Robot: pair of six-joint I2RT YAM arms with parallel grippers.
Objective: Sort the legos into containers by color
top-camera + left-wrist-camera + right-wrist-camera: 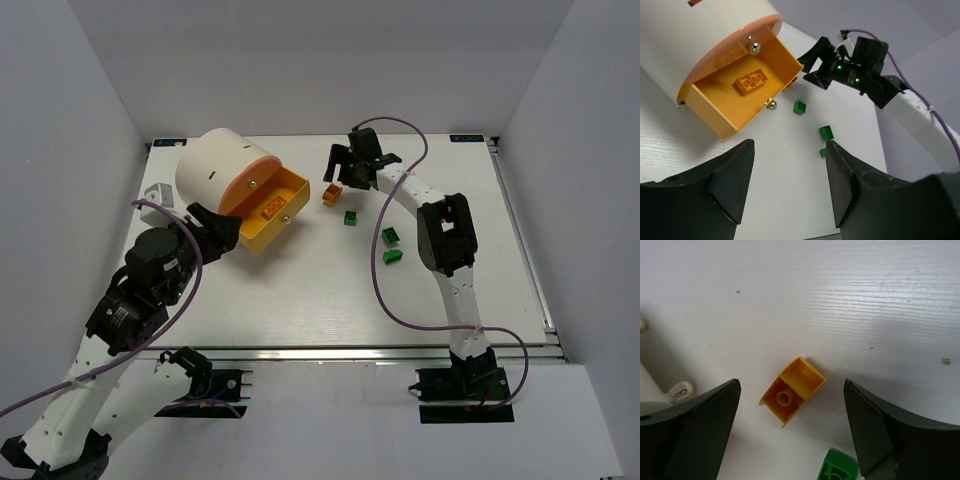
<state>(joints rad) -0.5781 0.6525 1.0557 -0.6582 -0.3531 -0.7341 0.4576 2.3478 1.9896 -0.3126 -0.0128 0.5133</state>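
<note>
Right wrist: right gripper (791,390) gapes empty above the tipped yellow brick (792,396) beside the drawer (295,185), so centre, descend squarely, then pinch.

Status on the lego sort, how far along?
Done: one orange-yellow brick lies in the open yellow drawer. In hand: nothing gripped; the open right gripper hangs over the second orange-yellow brick, hollow side up on the table. The left gripper is open too. Left: that brick plus three green bricks on the table. No purple one in view.

drum (212,165) — cream-white, face (255,178) perhaps peach | drawer (712,114) yellow-orange | loose brick (792,396) yellow | three bricks (351,218) — green
</note>
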